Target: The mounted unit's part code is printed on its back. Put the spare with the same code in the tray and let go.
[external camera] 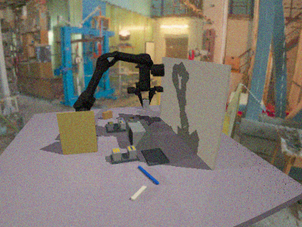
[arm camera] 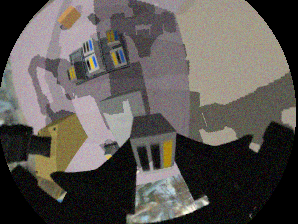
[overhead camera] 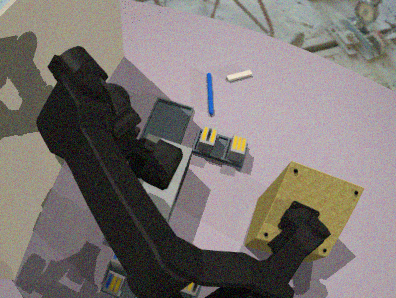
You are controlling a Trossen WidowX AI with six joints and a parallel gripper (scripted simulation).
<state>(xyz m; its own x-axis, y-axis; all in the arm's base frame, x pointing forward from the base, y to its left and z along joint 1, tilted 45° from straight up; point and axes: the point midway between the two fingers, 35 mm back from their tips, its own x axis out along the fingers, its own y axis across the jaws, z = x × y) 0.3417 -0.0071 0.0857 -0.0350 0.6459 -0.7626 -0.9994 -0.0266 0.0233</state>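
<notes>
My gripper (external camera: 146, 106) (arm camera: 149, 135) is shut on a grey spare unit (external camera: 146, 102) (arm camera: 154, 134), held high above the table behind the grey box. In the wrist view, its face shows two dark stripes and one yellow. The arm hides the fingertips in the top view. The dark tray (overhead camera: 169, 121) (external camera: 155, 156) lies flat, with nothing seen in it. Beside it, a small rack (overhead camera: 227, 161) (external camera: 126, 159) holds two yellow-marked units. A larger rack (external camera: 115, 130) holds several striped units (arm camera: 91, 64) (arm camera: 118, 56) (overhead camera: 115, 284). I cannot tell which unit is the mounted one.
A grey box (external camera: 136, 133) (arm camera: 122, 102) stands between tray and larger rack. A tall pale panel (external camera: 198, 110) (arm camera: 230, 50) stands along one side, a yellow block (overhead camera: 325, 190) (external camera: 78, 133) opposite. A blue pen (overhead camera: 210, 95) (external camera: 148, 175), a white stick (overhead camera: 239, 75) and an orange block (arm camera: 69, 17) lie around.
</notes>
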